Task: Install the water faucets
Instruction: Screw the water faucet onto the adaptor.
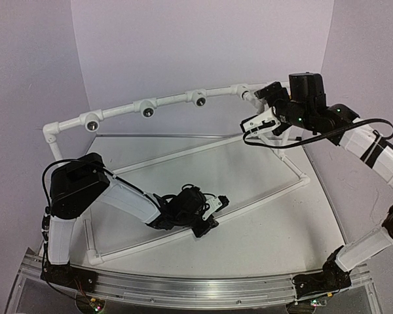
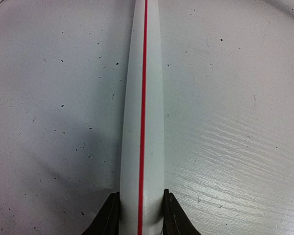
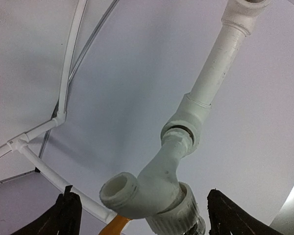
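A white faucet (image 3: 159,178) hangs by its stem from a fitting (image 3: 186,125) of the white pipe frame (image 3: 216,61), with its open spout pointing left. An orange piece (image 3: 115,226) pokes out beneath it. My right gripper (image 3: 149,215) is open, one finger (image 3: 68,215) on each side of the faucet and apart from it. From above, this gripper (image 1: 261,98) sits at the right end of the frame's top pipe (image 1: 173,100). My left gripper (image 2: 141,215) is shut on a white frame pipe with a red stripe (image 2: 143,98), low on the table (image 1: 209,216).
Three round dark sockets (image 1: 149,110) face forward along the top pipe. The frame's lower pipes (image 1: 268,193) lie across the white table (image 1: 268,229). A black cable (image 1: 314,134) loops under the right wrist. White walls close in the back and sides.
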`<state>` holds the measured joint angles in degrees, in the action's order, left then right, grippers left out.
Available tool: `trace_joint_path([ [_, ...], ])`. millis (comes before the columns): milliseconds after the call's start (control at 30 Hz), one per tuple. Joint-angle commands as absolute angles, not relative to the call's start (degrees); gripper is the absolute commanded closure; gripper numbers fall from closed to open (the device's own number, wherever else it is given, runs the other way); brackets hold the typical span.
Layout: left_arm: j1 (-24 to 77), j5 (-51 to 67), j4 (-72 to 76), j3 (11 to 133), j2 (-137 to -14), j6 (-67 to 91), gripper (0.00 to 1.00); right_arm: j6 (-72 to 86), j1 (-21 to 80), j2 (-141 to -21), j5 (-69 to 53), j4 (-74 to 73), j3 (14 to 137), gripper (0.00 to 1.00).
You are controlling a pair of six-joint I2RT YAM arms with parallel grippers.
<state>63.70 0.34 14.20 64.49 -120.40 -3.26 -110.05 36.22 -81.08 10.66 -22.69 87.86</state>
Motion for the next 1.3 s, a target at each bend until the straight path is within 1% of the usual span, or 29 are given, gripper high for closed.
trace_joint_path([
  [0,63.5,0.6,-2.4,61.4,-128.4,-0.6,1.0,-119.1,36.6,-83.9,15.0,-14.9,91.8,0.23],
  [67,63.5,0.6,-2.5,61.5,-128.4,-0.5,1.0,-113.4,36.6,-85.3,14.3,-14.1,92.7,0.31],
  [133,63.5,0.5,-2.5,61.4,-128.4,-0.5,1.0,-108.1,36.6,-85.8,14.1,-14.1,92.3,0.52],
  [200,63.5,0.6,-2.5,61.5,-128.4,-0.5,1.0,-102.2,36.7,-85.5,13.3,-14.0,90.4,0.69],
  [267,63.5,0.5,-2.5,61.5,-128.4,-0.5,1.0,-93.8,36.7,-85.1,12.3,-14.1,88.2,0.81],
  [333,63.5,0.5,-2.6,61.5,-128.5,-0.5,1.0,-82.3,36.7,-84.8,11.1,-13.8,85.4,0.96],
  [367,63.5,0.6,-2.6,61.5,-128.5,-0.5,1.0,-76.5,36.7,-84.7,10.5,-13.3,84.5,0.99],
  [400,63.5,0.5,-2.6,61.6,-128.5,-0.5,1.0,-68.0,36.7,-84.7,9.5,-11.8,83.2,1.0],
  [467,63.5,0.5,-2.6,61.6,-128.5,-0.5,1.0,-49.7,36.7,-84.1,6.6,-7.0,80.6,1.0],
  [533,63.5,0.5,-2.7,61.7,-128.7,-0.5,1.0,-27.6,36.7,-83.0,5.2,2.8,76.6,1.0],
  [600,63.5,0.5,-2.8,61.8,-128.7,-0.5,1.0,0.8,36.2,-81.4,7.6,13.6,71.5,1.0],
  [667,63.5,0.6,-3.0,62.0,-128.8,-0.5,1.0,36.3,33.7,-79.8,5.4,23.9,65.8,1.0],
  [700,63.5,0.6,-3.1,62.0,-128.8,-0.5,1.0,53.6,32.9,-79.6,4.5,32.4,61.7,1.0],
  [733,63.5,0.6,-3.1,62.0,-128.9,-0.5,1.0,68.7,32.7,-80.2,3.9,42.6,58.0,0.99],
  [767,63.5,0.6,-3.2,62.1,-128.9,-0.5,1.0,81.6,32.7,-82.0,2.3,52.9,56.1,0.96],
  [833,63.5,0.5,-3.3,62.2,-128.9,-0.6,1.0,92.7,32.6,-86.8,-0.2,66.8,56.9,0.76],
  [867,63.5,0.5,-3.3,62.2,-129.0,-0.6,1.0,91.7,32.6,-87.5,-2.2,71.1,57.6,0.6],
  [900,63.4,0.5,-3.3,62.2,-129.0,-0.7,1.0,88.2,32.6,-86.8,-4.1,72.6,57.8,0.49],
  [933,63.4,0.6,-3.3,62.1,-129.0,-0.8,1.0,82.7,32.6,-84.8,-5.7,71.6,57.2,0.26],
  [967,63.4,0.7,-3.3,62.2,-129.0,-0.8,1.0,76.6,32.6,-81.9,-7.0,68.5,56.3,0.09],
  [1000,63.4,0.8,-3.3,62.2,-129.0,-0.8,1.0,69.5,32.6,-77.9,-7.5,60.6,55.2,0.02],
  [1033,63.4,0.8,-3.3,62.2,-129.0,-0.8,1.0,64.2,32.6,-73.6,-5.5,48.0,55.7,0.02],
  [1067,63.4,0.8,-3.3,62.2,-129.0,-0.9,1.0,58.9,32.7,-70.2,-1.9,32.2,57.5,0.02],
  [1100,63.4,0.9,-3.3,62.2,-129.0,-0.9,1.0,53.3,32.7,-68.1,2.6,15.1,61.3,0.02],
  [1133,63.3,1.0,-3.3,62.2,-129.0,-0.9,1.0,47.7,32.7,-66.5,7.0,2.4,64.4,0.02],
  [1200,63.3,1.1,-3.3,62.2,-128.9,-1.0,1.0,33.7,32.7,-65.1,13.2,-12.3,68.1,0.02],
  [1267,63.3,1.2,-3.3,62.2,-128.9,-1.0,1.0,13.9,32.7,-64.1,15.6,-18.1,69.7,0.02],
])
